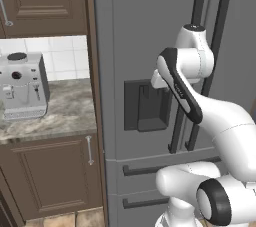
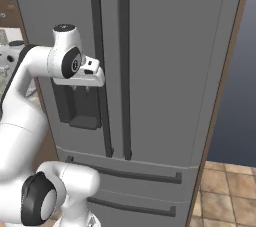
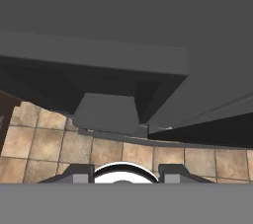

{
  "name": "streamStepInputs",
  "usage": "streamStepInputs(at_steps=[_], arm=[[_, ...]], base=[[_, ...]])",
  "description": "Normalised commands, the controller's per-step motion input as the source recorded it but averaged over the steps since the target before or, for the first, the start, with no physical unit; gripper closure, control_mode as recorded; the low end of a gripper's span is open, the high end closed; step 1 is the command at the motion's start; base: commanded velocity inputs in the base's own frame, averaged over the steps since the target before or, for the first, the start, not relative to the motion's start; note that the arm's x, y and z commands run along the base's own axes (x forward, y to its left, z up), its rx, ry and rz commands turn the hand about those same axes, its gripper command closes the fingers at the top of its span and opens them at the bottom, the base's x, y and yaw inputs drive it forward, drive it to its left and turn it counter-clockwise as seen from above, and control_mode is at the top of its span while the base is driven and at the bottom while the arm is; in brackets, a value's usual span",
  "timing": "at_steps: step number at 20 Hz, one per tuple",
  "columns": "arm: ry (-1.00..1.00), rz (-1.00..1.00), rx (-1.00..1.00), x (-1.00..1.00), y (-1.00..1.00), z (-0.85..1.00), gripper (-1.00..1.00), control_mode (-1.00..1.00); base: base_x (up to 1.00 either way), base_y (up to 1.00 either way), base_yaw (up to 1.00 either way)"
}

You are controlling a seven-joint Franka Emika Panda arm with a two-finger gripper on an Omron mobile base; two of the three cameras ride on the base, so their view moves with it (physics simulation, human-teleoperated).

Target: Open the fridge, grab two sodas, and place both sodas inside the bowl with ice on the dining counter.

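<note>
A tall grey double-door fridge (image 1: pixel 145 46) fills the scene, both doors closed, with two long dark vertical handles (image 2: pixel 98 61) side by side at the centre seam and two drawers below. A dark dispenser panel (image 1: pixel 146 105) sits in the left door. The white arm reaches up in front of that door, its gripper (image 2: pixel 95 77) just above the dispenser recess, next to the left handle. The fingers (image 3: pixel 81 173) are apart, holding nothing. To the left, a grey coffee machine (image 1: pixel 22 87) stands on a marble tabletop (image 1: pixel 70 113) over brown cabinets (image 1: pixel 55 176). Tan floor tiles (image 2: pixel 225 191) lie at right.
</note>
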Motion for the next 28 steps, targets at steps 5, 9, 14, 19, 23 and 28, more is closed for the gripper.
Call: streamStepInputs(at_steps=[5,9,14,19,23,28], arm=[[0.00,0.00,0.00,0.00,0.00,0.00,-1.00,1.00],[0.00,0.00,0.00,0.00,0.00,0.00,-1.00,1.00],[0.00,0.00,0.00,0.00,0.00,0.00,-1.00,1.00],[0.00,0.00,0.00,0.00,0.00,0.00,-1.00,1.00],[0.00,0.00,0.00,0.00,0.00,0.00,-1.00,1.00],[0.00,0.00,0.00,0.00,0.00,0.00,-1.00,1.00]], base=[[0.00,0.00,0.00],[-0.20,-0.20,0.00],[-0.48,-0.70,0.00],[-0.20,-0.42,-0.02],[-0.04,0.10,-0.04],[-0.44,0.20,-0.01]])
